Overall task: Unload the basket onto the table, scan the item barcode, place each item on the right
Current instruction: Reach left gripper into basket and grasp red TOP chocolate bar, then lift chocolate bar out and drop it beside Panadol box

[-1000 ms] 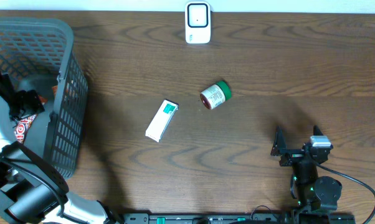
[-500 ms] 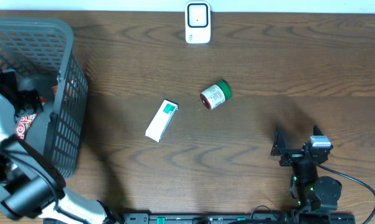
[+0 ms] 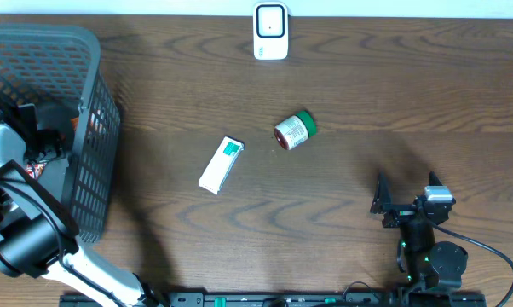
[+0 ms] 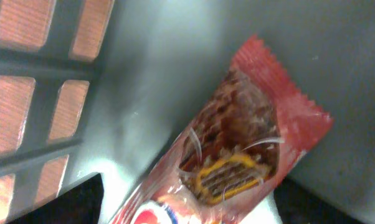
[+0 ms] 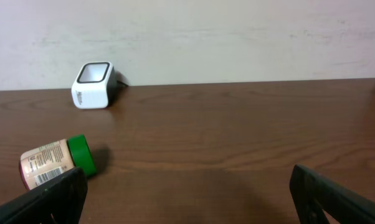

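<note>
A red snack packet (image 4: 243, 149) lies on the grey floor of the basket (image 3: 86, 102), and in the overhead view it shows as a red and white patch (image 3: 33, 169). My left gripper (image 4: 187, 211) is down inside the basket (image 4: 44, 93), open, one dark finger (image 4: 69, 199) on each side of the packet's lower end. The white barcode scanner (image 3: 270, 31) stands at the table's far edge, also in the right wrist view (image 5: 92, 85). My right gripper (image 3: 406, 194) rests open near the front right, nothing between its fingers (image 5: 44, 199).
A bottle with a green cap (image 3: 294, 130) lies on its side mid-table, its barcode label showing in the right wrist view (image 5: 47, 165). A white and green box (image 3: 221, 165) lies to its left. The basket's mesh walls surround the left arm.
The left arm has shifted slightly within the basket, lower over the packet, and its jaws have started narrowing. The right arm, bottle and box have not moved.
</note>
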Controlling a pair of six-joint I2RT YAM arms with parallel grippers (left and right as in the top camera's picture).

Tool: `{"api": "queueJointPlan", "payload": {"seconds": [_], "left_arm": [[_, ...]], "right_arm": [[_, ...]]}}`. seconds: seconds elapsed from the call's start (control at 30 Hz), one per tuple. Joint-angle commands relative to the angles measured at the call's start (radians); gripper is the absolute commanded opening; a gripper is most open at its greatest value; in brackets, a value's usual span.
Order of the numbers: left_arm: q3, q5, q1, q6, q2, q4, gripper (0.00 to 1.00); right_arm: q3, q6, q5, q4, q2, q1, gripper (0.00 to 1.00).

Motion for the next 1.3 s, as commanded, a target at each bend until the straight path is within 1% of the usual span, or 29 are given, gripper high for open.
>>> {"api": "queueJointPlan", "payload": {"seconds": [0.0, 0.03, 0.1, 0.13, 0.17, 0.27, 0.37, 0.47, 0.57, 0.73, 0.83, 0.9, 0.93, 1.0, 1.03, 1.1, 1.13, 1.2, 1.27], "left_arm": [[-0.034, -0.026, 0.000, 0.008, 0.108, -0.012, 0.60], [-0.034, -0.026, 0.000, -0.001, 0.112, -0.012, 0.55], [-0.034, -0.027, 0.000, -0.020, 0.113, -0.013, 0.41], [-0.034, -0.027, 0.000, -0.028, 0.112, -0.014, 0.35], [-0.033, -0.027, 0.000, -0.036, 0.112, -0.014, 0.34], [-0.031, -0.027, -0.001, -0.067, 0.105, -0.028, 0.24], [-0.025, -0.027, -0.001, -0.124, 0.075, -0.045, 0.15], [-0.014, -0.027, -0.001, -0.167, 0.012, -0.065, 0.10], [-0.006, -0.027, -0.001, -0.203, -0.103, -0.080, 0.08], [-0.005, -0.004, -0.001, -0.302, -0.390, -0.079, 0.07], [-0.005, 0.136, -0.001, -0.336, -0.637, -0.059, 0.08], [-0.005, 0.222, -0.001, -0.396, -0.759, -0.032, 0.07], [-0.005, 0.310, -0.001, -0.443, -0.828, -0.018, 0.07], [-0.006, 0.546, -0.012, -0.494, -0.941, 0.011, 0.07], [-0.006, 0.666, -0.031, -0.508, -0.990, 0.030, 0.07], [-0.006, 0.776, -0.088, -0.518, -1.049, 0.042, 0.07], [-0.007, 0.789, -0.133, -0.518, -1.073, 0.033, 0.08], [-0.020, 0.788, -0.264, -0.514, -1.103, 0.000, 0.07], [-0.044, 0.782, -0.398, -0.480, -1.100, -0.032, 0.08]], "right_arm": [[-0.001, 0.013, 0.002, -0.004, -0.005, 0.005, 0.99], [-0.001, 0.013, 0.002, -0.004, -0.005, 0.005, 0.99], [-0.001, 0.013, 0.002, -0.004, -0.005, 0.005, 0.99], [-0.001, 0.013, 0.002, -0.004, -0.005, 0.005, 0.99], [-0.001, 0.013, 0.002, -0.004, -0.005, 0.005, 0.99], [-0.001, 0.013, 0.002, -0.004, -0.005, 0.005, 0.99], [-0.001, 0.013, 0.002, -0.004, -0.005, 0.005, 0.99], [-0.001, 0.013, 0.002, -0.004, -0.005, 0.005, 0.99], [-0.001, 0.013, 0.002, -0.004, -0.005, 0.005, 0.99], [-0.001, 0.013, 0.002, -0.004, -0.005, 0.005, 0.99], [-0.001, 0.013, 0.002, -0.004, -0.005, 0.005, 0.99], [-0.001, 0.013, 0.002, -0.004, -0.005, 0.005, 0.99], [-0.001, 0.013, 0.002, -0.004, -0.005, 0.005, 0.99], [-0.001, 0.013, 0.002, -0.004, -0.005, 0.005, 0.99], [-0.001, 0.013, 0.002, -0.004, -0.005, 0.005, 0.99], [-0.001, 0.013, 0.002, -0.004, -0.005, 0.005, 0.99], [-0.001, 0.013, 0.002, -0.004, -0.005, 0.005, 0.99], [-0.001, 0.013, 0.002, -0.004, -0.005, 0.005, 0.99], [-0.001, 0.013, 0.002, -0.004, -0.005, 0.005, 0.99]]}}
